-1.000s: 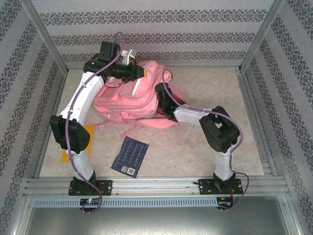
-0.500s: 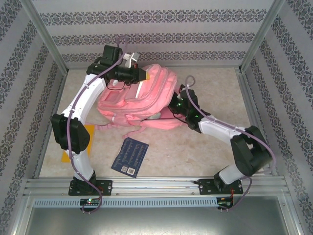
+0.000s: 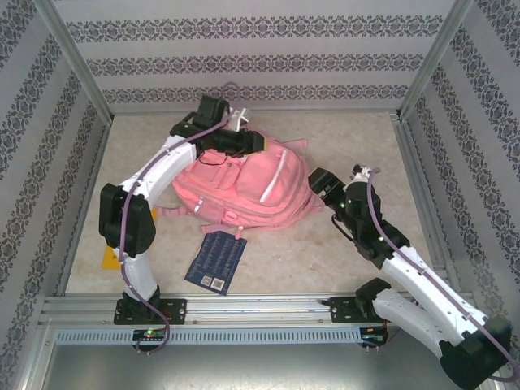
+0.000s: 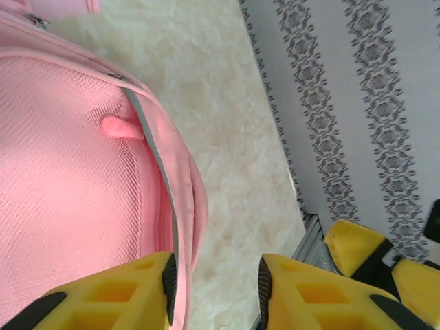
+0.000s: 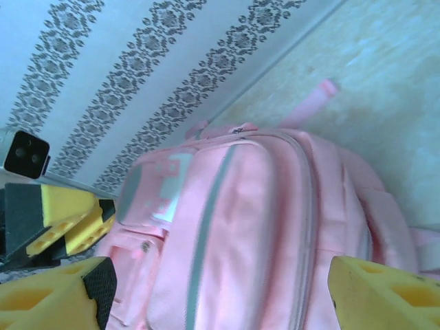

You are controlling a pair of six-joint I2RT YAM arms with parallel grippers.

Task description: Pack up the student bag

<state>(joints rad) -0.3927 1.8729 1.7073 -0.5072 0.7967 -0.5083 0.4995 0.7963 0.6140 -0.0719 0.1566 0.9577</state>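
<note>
Student bag (image 3: 252,188) lying flat, front face up, on the far middle of the table (image 3: 349,130), with thin straps trailing off its left and near edges. Far top edge partly covered overhead by the left gripper (image 3: 258,143), reaching in from the left. From above, no way to read that gripper's jaws.

Closer, from the left wrist: left gripper (image 4: 216,275) parted, a clear gap between the yellow fingers (image 4: 124,292). Pink mesh panel of the bag (image 4: 69,206) and its zipped rim running down into that gap, close against the left-hand pad and possibly brushing it; contact too blurred to call. Nothing clamped. Most of the bag cut off at this frame's left edge.

Right gripper (image 3: 318,180) just beside the bag's right side overhead, apart from it. From the right wrist: right gripper (image 5: 220,289) spread wide, fingertips at the two bottom corners, bag (image 5: 240,227) ahead of them, untouched. Pale stripe (image 5: 206,227) down the front pocket plain here, and the other gripper's yellow fingers (image 5: 69,223) at the bag's far edge, below the patterned wall (image 5: 137,82).

Near the front edge overhead: dark blue booklet (image 3: 215,258) in the open, its far end right by the bag; orange card (image 3: 108,260) mostly hidden behind the left arm (image 3: 126,227).
</note>
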